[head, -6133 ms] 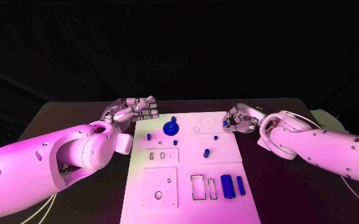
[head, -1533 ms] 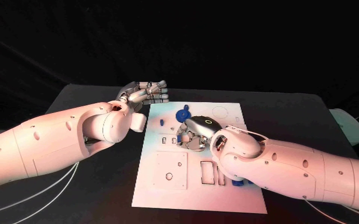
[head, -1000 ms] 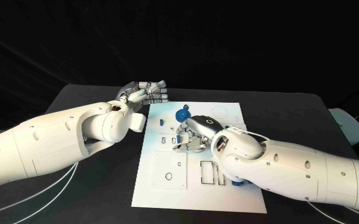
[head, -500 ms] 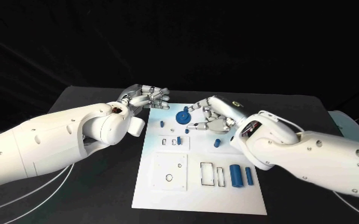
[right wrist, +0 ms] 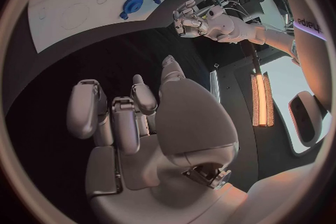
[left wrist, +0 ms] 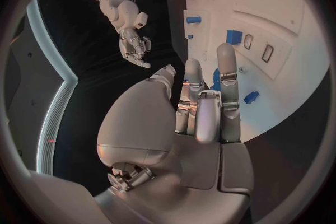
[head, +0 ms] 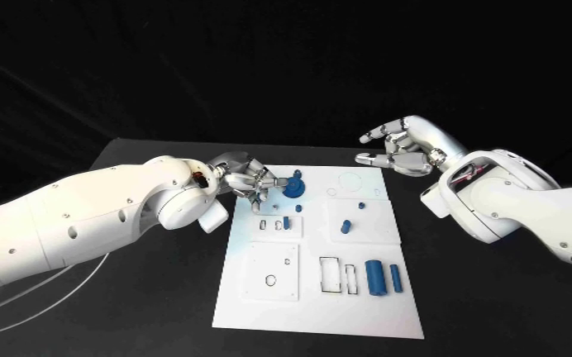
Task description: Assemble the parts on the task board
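Silver many-fingered left hand (head: 248, 180) fingers extended and apart, holding nothing; silver many-fingered right hand (head: 403, 149) raised, fingers spread, empty.

A black table (head: 131, 307) carries the white task board (head: 315, 311), which lies flat near its middle, long side running away from the robot. White cables (head: 48, 295) lie on the table well left of the board.

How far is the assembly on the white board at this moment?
Partly done at most. Some small blue parts stand on the task board, among them the round blue part. The left hand reaches toward it, holding nothing. The right hand is open beyond the board. Two blue bars lie loose beside empty slots.
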